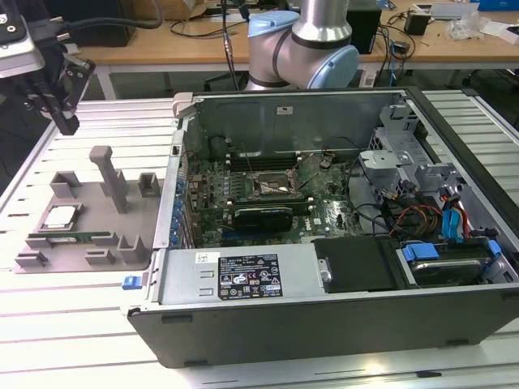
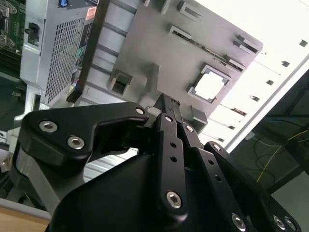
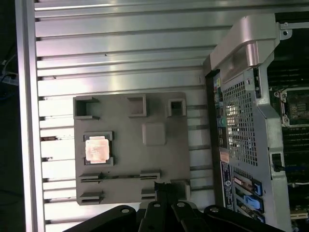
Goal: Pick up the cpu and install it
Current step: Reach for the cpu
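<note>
Evidently the cpu lies flat in a square recess of the grey holder, which keeps it squared for a grasp, beside the open computer case. The gripper hangs above the holder, well apart from the chip, its fingers pressed together and holding nothing.

— What kind of place is this?
— A robotics lab or workshop. A robot arm stands at a slotted aluminium worktop, an open computer case lies on it, and benches behind carry cables and electronic devices.
</note>
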`<state>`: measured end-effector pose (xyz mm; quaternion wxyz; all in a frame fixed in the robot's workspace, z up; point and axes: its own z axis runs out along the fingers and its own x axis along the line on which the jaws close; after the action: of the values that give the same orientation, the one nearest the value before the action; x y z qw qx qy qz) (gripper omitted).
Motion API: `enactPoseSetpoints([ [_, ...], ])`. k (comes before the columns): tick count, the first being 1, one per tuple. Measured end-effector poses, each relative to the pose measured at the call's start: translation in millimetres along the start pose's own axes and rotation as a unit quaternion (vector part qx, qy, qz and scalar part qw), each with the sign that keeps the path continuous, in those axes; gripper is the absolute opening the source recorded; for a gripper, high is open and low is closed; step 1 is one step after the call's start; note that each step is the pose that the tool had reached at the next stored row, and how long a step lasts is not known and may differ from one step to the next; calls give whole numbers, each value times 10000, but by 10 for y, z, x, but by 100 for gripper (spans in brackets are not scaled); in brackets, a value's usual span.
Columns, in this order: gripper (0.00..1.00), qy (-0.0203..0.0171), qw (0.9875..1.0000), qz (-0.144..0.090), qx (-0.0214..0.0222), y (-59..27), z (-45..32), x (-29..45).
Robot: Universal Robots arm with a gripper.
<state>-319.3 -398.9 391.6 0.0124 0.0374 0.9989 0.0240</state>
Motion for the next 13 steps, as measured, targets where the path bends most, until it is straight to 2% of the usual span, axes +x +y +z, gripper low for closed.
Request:
enactPoseSetpoints([
  [4, 11, -1, 10000, 1, -1, -8, 41, 95],
  [13, 11, 0, 10000, 0, 0, -26, 168, 243],
])
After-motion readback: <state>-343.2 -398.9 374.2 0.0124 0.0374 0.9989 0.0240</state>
